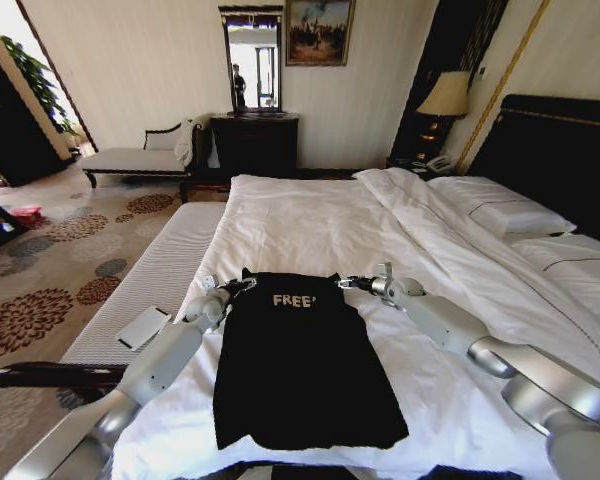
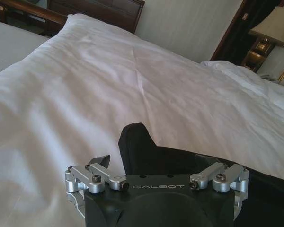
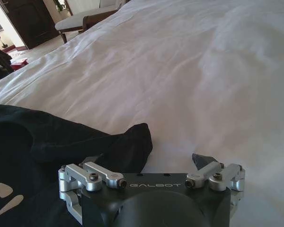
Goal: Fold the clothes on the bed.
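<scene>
Black T-shirt (image 1: 300, 370) flat on bed (image 1: 310, 225) — left tool (image 1: 242, 285) and right tool (image 1: 346, 283) both released at its shoulders.

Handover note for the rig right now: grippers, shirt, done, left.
Left gripper: open, at the T-shirt's left shoulder corner, not clamped.
Right gripper: open, at the right shoulder corner, not clamped.
T-shirt lies flat, lettering up, near the foot of the bed, sleeves apparently already turned in.
Left to do: grasp both shoulder corners and fold the shirt lengthwise.
</scene>
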